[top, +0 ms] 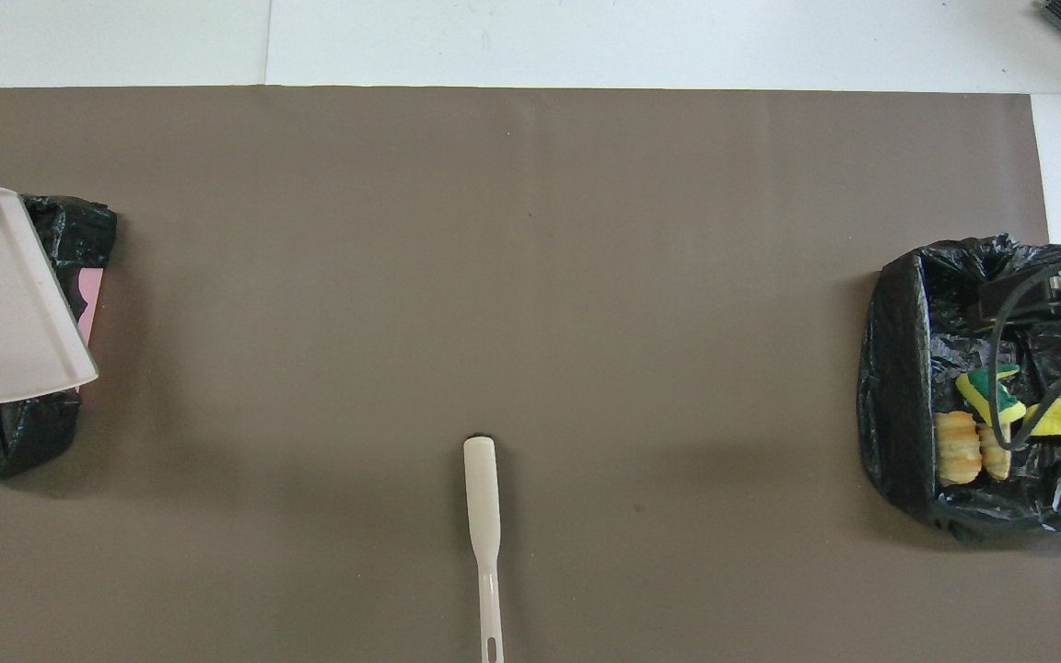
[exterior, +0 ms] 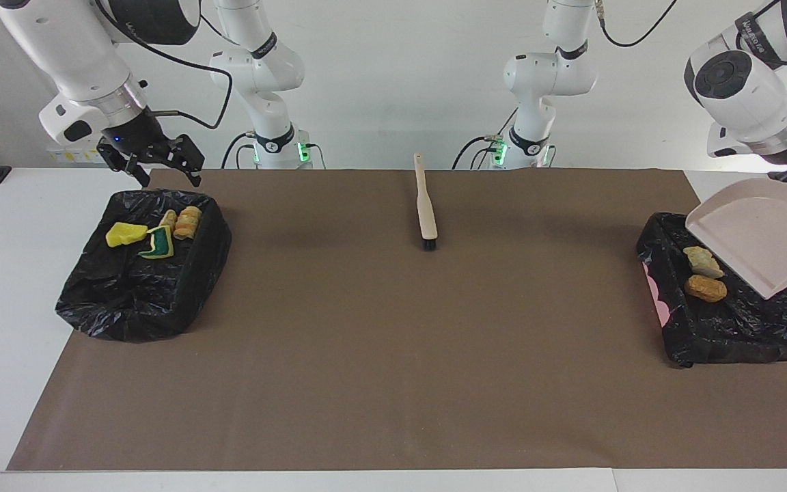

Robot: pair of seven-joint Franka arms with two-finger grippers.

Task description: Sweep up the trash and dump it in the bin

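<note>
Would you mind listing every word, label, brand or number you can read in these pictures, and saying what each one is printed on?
Dark lettering on the upper casing of the left arm: too small to read.
Lettering on the black band of the right arm: too small and cut off to read.
Brush, dustpan, bin liners and brown mat: no text visible.
</note>
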